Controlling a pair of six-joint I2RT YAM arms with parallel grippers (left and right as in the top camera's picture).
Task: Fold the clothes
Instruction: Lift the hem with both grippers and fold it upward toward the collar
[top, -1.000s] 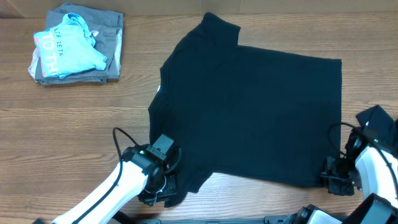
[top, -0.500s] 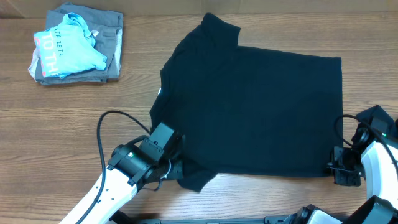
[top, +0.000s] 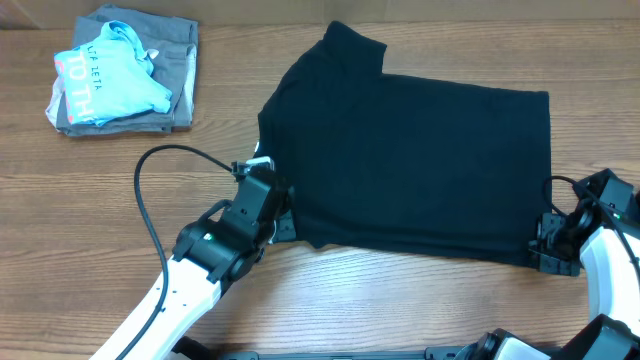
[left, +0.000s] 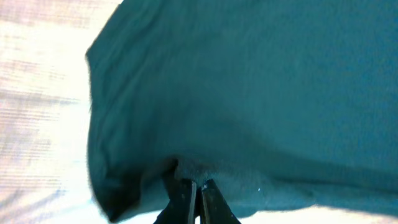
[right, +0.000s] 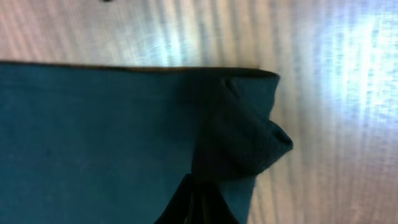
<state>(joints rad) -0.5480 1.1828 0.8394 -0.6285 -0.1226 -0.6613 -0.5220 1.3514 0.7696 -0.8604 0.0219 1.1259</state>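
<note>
Black T-shirt (top: 420, 170) partly lifted off the wooden table (top: 90, 200), its near edge pinched at both ends — the left gripper (top: 283, 218), its arm reaching in diagonally from the near-left, clamped on the sleeve-side fold, and the right gripper (top: 548, 255), low at the right, clamped on the bunched hem corner.

The black T-shirt (top: 420, 150) is soft matt cloth, puckered where the left pincer (left: 194, 198) and right pincer (right: 198, 202) pinch it. Around them the bench (top: 400, 310) is smooth wood grain with a faint sheen; the left arm casing (top: 175, 300) looks glossy white plastic
</note>
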